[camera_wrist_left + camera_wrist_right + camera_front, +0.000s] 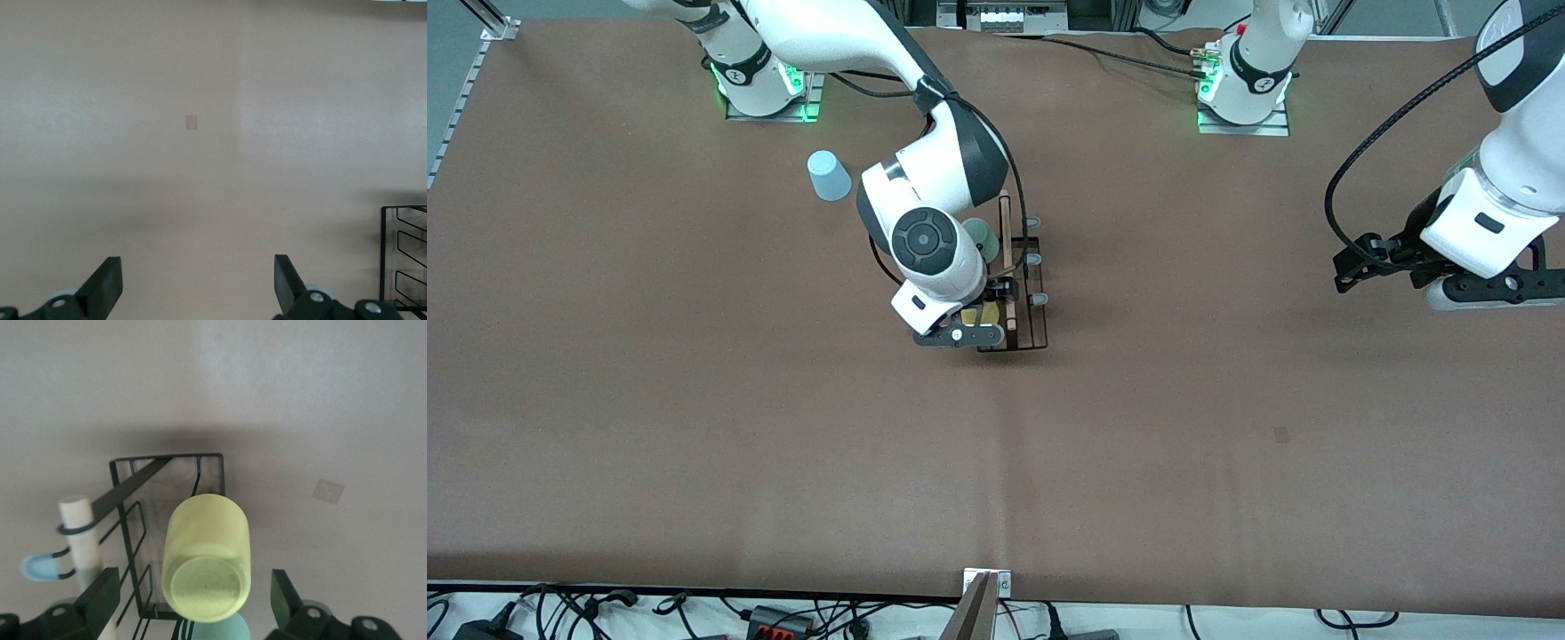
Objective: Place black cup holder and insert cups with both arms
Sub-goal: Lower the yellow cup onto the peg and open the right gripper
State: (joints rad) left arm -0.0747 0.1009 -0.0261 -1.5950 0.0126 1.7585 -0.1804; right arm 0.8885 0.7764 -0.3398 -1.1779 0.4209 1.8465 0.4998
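Note:
The black cup holder [1024, 293] with its wooden rod handle [1007, 258] stands mid-table. The sage green cup [983, 238] sits in it, and the yellow cup [978, 316] sits in it nearer the front camera. My right gripper [983, 324] hangs over the yellow cup. In the right wrist view the yellow cup [207, 553] lies bottom-up between my open right gripper's [193, 603] fingers, clear of both, with the green cup [217, 631] beside it. The light blue cup [830, 175] stands upside down on the table toward the right arm's base. My left gripper [1352, 265] is open and empty over bare table.
A small pale patch [1281, 434] marks the brown table cover; it also shows in the left wrist view [191, 122]. A corner of the holder [400, 257] shows at that view's edge. Cables and plugs lie along the table edge nearest the camera.

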